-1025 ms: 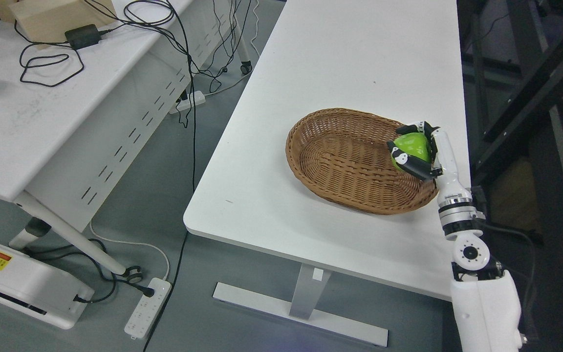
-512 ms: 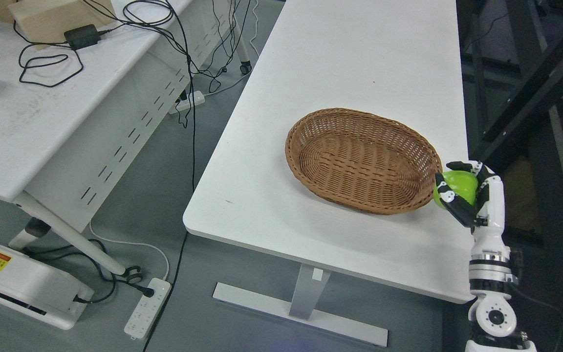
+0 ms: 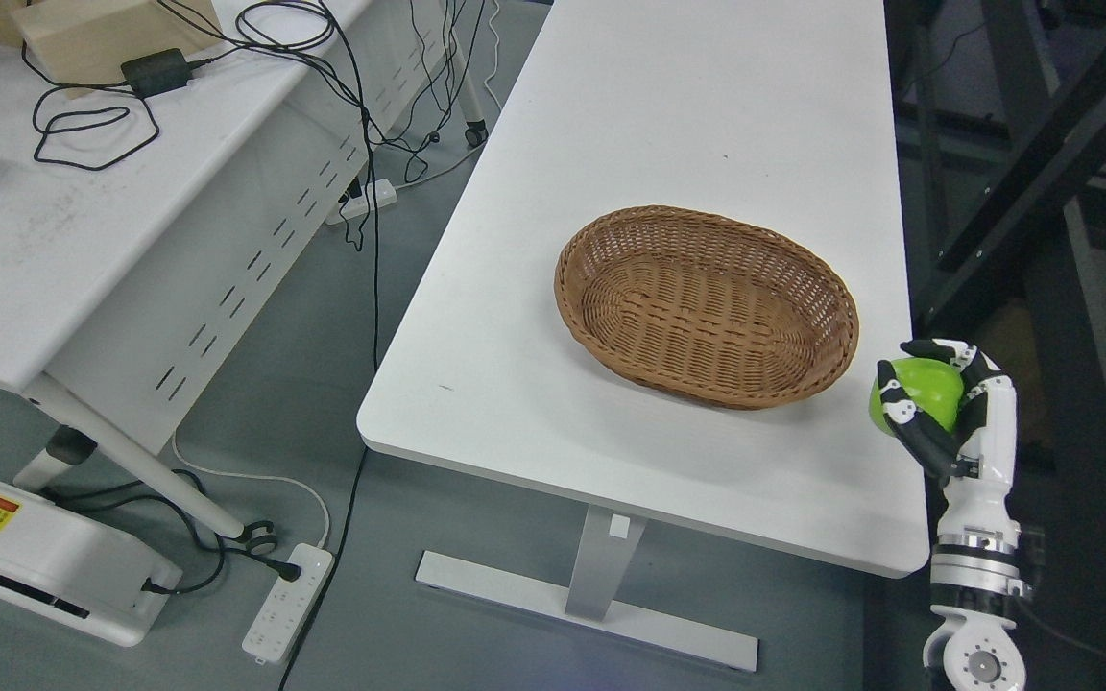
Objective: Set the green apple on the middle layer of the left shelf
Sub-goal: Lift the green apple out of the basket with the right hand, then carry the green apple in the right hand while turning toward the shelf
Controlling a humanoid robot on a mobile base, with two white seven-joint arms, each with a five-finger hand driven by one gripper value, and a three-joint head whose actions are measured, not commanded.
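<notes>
My right hand [image 3: 942,403] holds the green apple [image 3: 920,393] at the right edge of the white table [image 3: 687,106], just right of the brown wicker basket [image 3: 705,305]. Black fingers [image 3: 918,437] curl around the apple from below and above. The white forearm rises from the bottom right corner. The basket holds nothing. My left arm does not show. No shelf layer is plainly visible; dark metal framing [image 3: 1023,182] stands to the right of the table.
A second white desk [image 3: 83,221] on the left carries black cables, a power adapter [image 3: 157,71] and a wooden box [image 3: 102,27]. A power strip [image 3: 289,603] and cords lie on the grey floor between the tables.
My right hand has carried the apple out of the basket, down and to the right, past the table's right edge. The camera has shifted slightly.
</notes>
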